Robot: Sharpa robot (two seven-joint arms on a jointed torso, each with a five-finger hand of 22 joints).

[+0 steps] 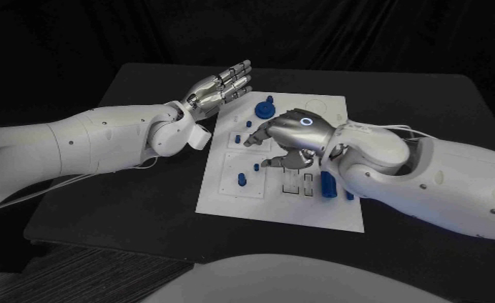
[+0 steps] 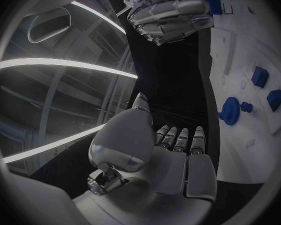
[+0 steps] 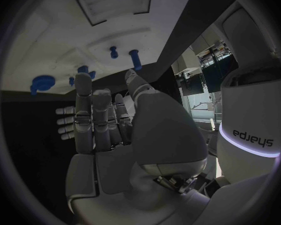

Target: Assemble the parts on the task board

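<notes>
While your right hand [image 1: 292, 138] hovers over task board [image 1: 239, 196], fingers curled, grip unclear; left hand [image 1: 219, 88] empty, fingers straight. Left wrist view adds blue gear [image 2: 230, 110].

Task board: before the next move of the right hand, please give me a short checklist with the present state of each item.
1. Task board lies flat on the black table: ok.
2. Left hand is off the board, fingers apart, holding nothing: ok.
3. Right hand is over the middle of the board: ok.
4. Right hand holds a part: cannot tell; its fingers curl downward and hide what is beneath.
5. Blue gear-like part sits at the board's far end, apart from both hands: ok.
6. Long blue part near the right wrist is free of the arm: ok.
</notes>
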